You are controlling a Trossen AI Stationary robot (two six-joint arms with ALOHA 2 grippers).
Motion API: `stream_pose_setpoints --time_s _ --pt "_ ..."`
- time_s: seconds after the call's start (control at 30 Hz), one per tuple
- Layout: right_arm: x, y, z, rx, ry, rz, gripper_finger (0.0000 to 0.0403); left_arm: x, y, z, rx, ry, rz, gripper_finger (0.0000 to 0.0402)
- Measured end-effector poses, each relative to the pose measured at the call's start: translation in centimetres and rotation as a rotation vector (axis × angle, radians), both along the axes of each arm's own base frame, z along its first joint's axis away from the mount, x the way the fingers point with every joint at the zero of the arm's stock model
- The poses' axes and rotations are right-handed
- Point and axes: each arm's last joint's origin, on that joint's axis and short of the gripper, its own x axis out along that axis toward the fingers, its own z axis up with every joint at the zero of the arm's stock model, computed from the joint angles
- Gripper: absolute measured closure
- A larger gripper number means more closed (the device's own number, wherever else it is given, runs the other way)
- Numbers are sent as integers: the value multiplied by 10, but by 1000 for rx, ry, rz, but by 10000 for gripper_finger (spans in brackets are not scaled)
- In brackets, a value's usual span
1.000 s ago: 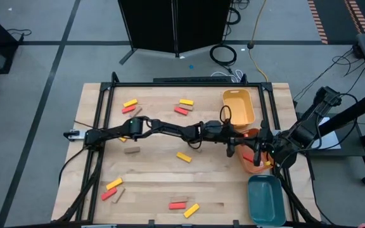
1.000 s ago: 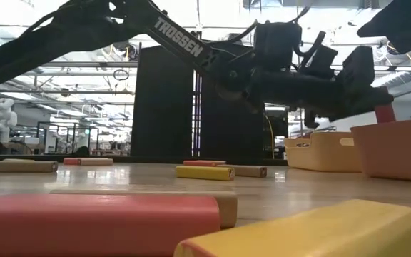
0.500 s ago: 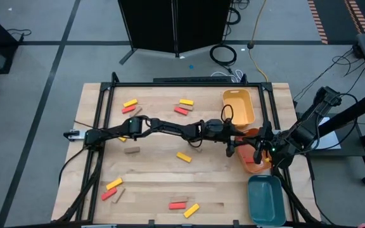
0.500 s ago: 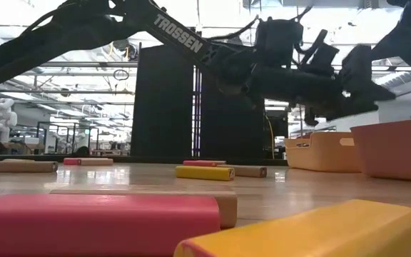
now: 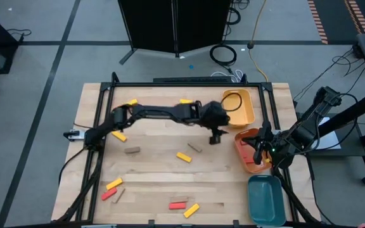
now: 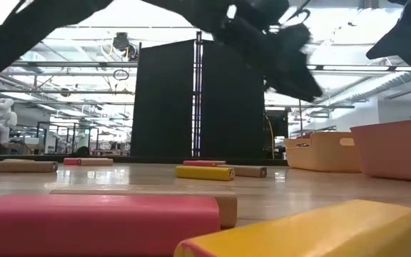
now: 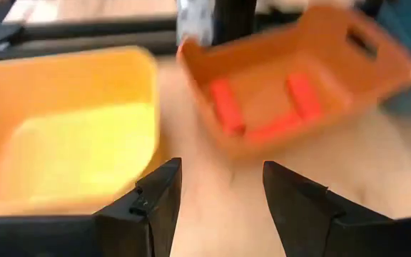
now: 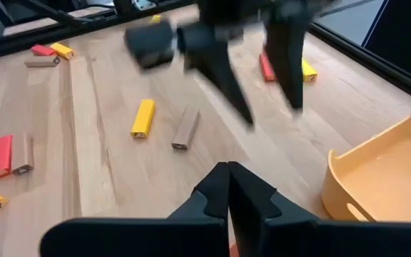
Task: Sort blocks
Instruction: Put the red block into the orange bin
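Observation:
My left gripper (image 5: 215,136) hangs open and empty above the table's middle, left of the orange tray (image 5: 246,166). In the left wrist view its fingers (image 7: 220,168) point toward the yellow tray (image 7: 63,121) and the orange tray (image 7: 348,71), where red blocks (image 7: 223,107) lie flat on the floor. My right gripper (image 8: 227,168) is shut and empty by the orange tray's right side (image 5: 258,147). Loose blocks lie flat on the table: a yellow one (image 5: 184,156), a tan one (image 5: 195,149), and red, yellow and tan ones near the front edge (image 5: 177,205).
A yellow tray (image 5: 239,107) stands at the far right and a teal tray (image 5: 265,199) at the near right. More blocks lie at the far left (image 5: 130,101) and near left (image 5: 113,184). A black frame runs along the table's edges (image 5: 170,83).
My left gripper, at first shut on a red block over the orange tray, has opened and the block has left its fingers. It has then risen, tipped down from near level and drawn back toward the table's left, clear of the tray.

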Motion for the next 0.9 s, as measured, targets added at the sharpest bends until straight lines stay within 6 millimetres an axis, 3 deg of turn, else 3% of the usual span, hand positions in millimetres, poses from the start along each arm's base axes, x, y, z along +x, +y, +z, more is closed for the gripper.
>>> stream_pose_setpoints --time_s 0.17,0.27,0.37,0.5,0.67,0.9 --pt "1 1 0 -5 1 1 403 -43 17 30 168 244 21 207" --pt "1 1 0 -12 -6 -3 403 -67 31 33 194 423 -9 207" --pt "2 1 0 -31 -10 -7 403 -89 49 24 161 629 -13 207" --pt "4 3 2 -47 -22 15 403 -106 76 -1 224 801 32 207" --pt "6 6 4 -62 -34 42 403 -113 101 -25 272 815 59 207" --pt "6 6 4 -74 -34 53 403 -123 112 -44 289 862 3 207"
